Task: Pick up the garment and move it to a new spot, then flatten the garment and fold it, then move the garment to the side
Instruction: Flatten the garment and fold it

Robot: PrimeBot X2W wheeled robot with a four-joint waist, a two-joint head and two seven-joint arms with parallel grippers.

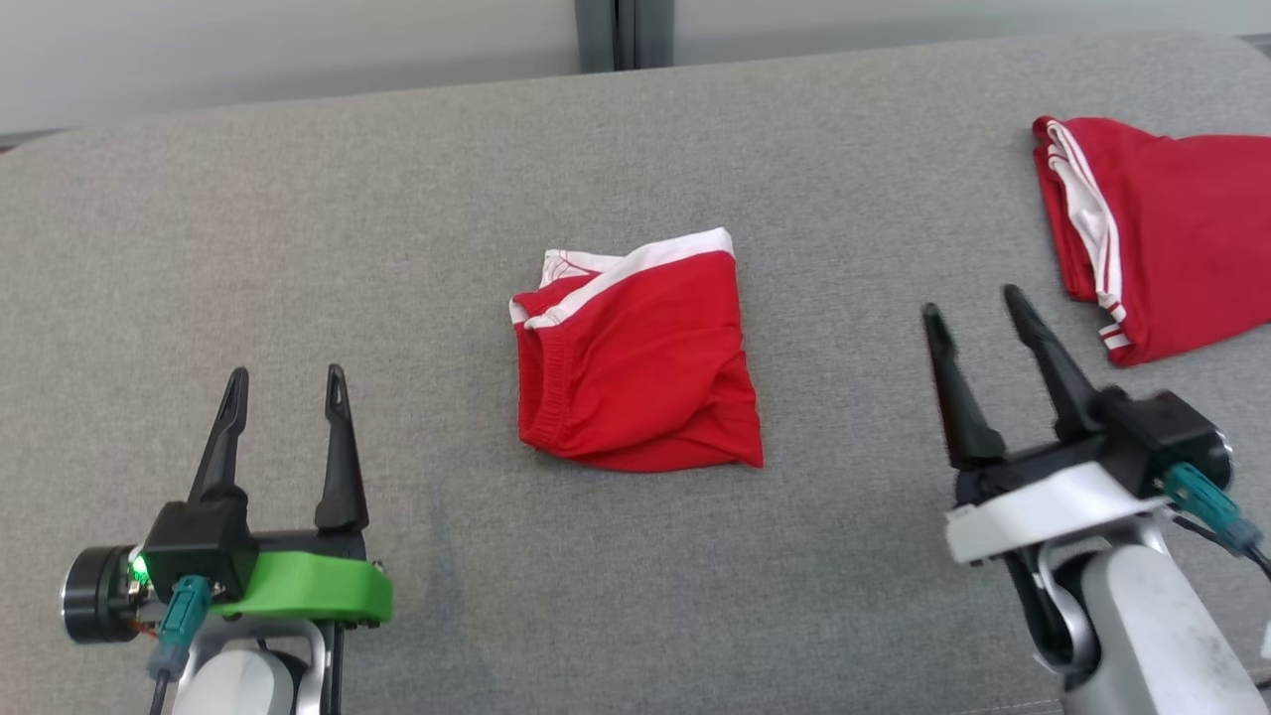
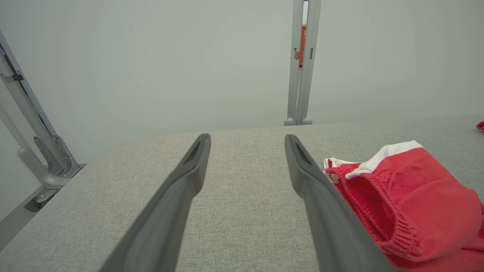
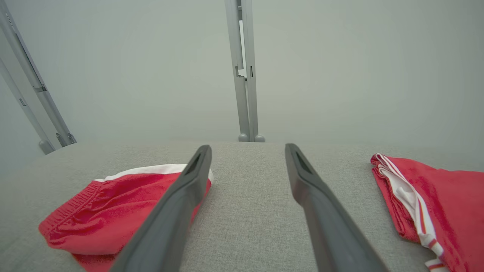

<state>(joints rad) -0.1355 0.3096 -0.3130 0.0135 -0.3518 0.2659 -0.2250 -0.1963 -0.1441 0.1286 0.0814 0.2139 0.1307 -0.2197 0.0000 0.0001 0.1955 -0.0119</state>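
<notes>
Grey cloth-covered table (image 1: pixel 298 199), rounded at the far corners. Garment (image 1: pixel 635 357): red, white trim, elastic waistband. It lies mid-table, about level between the two arms, and is bunched into a compact, roughly square packet with the waistband turned to the left edge. It looks folded, though loosely, with the near right corner puckered.

Left gripper (image 1: pixel 287 371): near left corner, fingers spread, empty, well apart from the garment. Right gripper (image 1: pixel 971 300): near right, fingers parted, empty, angled slightly left.

Both arms sit back and clear, likely so the head camera gets an unobstructed look at the fold before the shift to the side.

Other garment (image 1: pixel 1162 238): also red with white stripes, at the far right edge and running out of frame. Probably the set-aside spot.

No brand or label is readable on either piece. An orange sign (image 2: pixel 303 41) shows in the wall gap, its white marks too small to read
</notes>
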